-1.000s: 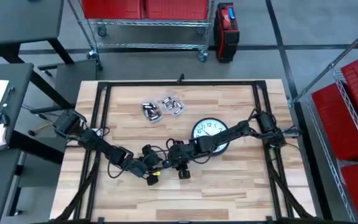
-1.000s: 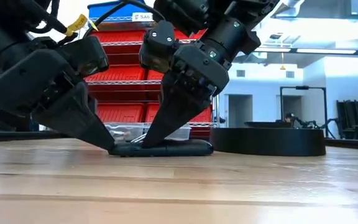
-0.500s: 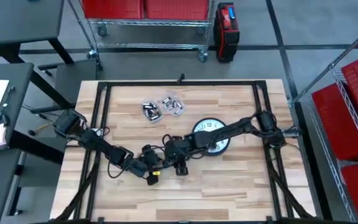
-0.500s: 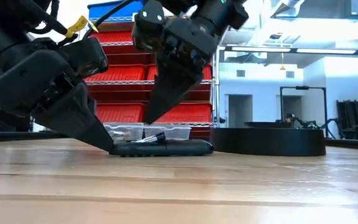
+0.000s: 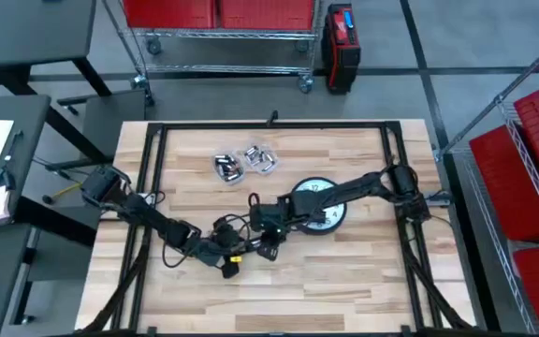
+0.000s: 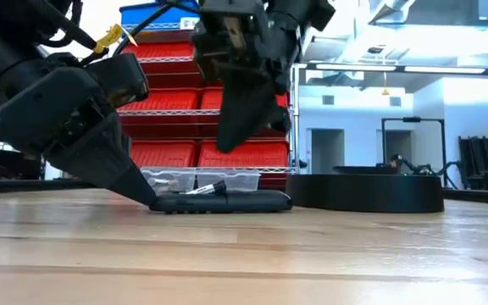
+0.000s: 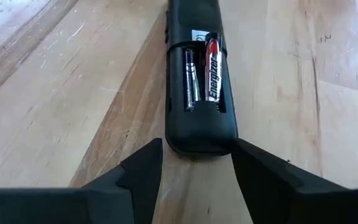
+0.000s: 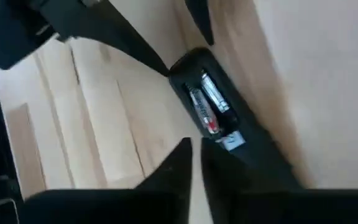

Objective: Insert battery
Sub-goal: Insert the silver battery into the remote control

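Observation:
A black remote (image 7: 199, 127) lies back up on the wooden table, its battery compartment open. Two batteries sit in it: a dark one lying flat and an Energizer battery (image 7: 211, 74), which in the low view slants with one end (image 6: 219, 184) raised. My left gripper (image 7: 196, 149) is open at table level, a finger on each side of the remote's near end. My right gripper (image 6: 225, 142) hangs shut and empty above the remote, pointing down at the compartment (image 8: 207, 102). My left gripper comes in low and slanting from the table's left, along the remote. Its fingers (image 7: 143, 167) stand on either side of the remote's end (image 7: 201, 142), tips down at the table. I cannot tell whether they touch the remote.
A black round wall clock (image 5: 318, 208) lies face up just right of the remote, under my right arm. Two clear containers of batteries (image 5: 241, 162) stand toward the far edge. The near half of the table is bare wood.
My right gripper has risen from the remote's battery compartment, staying shut, and has drifted a little toward the table's left. The remote and my left gripper have kept still; the battery stays in the compartment.

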Available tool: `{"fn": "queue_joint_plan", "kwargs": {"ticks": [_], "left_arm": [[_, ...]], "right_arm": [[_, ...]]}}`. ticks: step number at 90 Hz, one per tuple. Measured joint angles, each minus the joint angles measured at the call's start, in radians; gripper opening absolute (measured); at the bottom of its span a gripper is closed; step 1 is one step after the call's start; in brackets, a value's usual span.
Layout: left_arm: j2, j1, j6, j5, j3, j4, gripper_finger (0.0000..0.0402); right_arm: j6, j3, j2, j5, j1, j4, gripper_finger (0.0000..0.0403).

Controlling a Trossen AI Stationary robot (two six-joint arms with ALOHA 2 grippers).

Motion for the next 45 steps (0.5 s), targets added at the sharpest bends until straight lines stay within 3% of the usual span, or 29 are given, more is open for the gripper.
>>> {"fn": "queue_joint_plan", "kwargs": {"ticks": [24, 45], "left_arm": [[0.000, 0.000, 0.002, 0.000, 0.000, -0.001, 0.0171], [0.000, 0.000, 0.004, -0.003, 0.000, -0.003, 0.0171]], "right_arm": [[0.204, -0.129, -0.007, 0.006, 0.006, 0.192, 0.0001], [0.228, -0.135, -0.009, 0.035, 0.015, 0.245, 0.0000]]}}
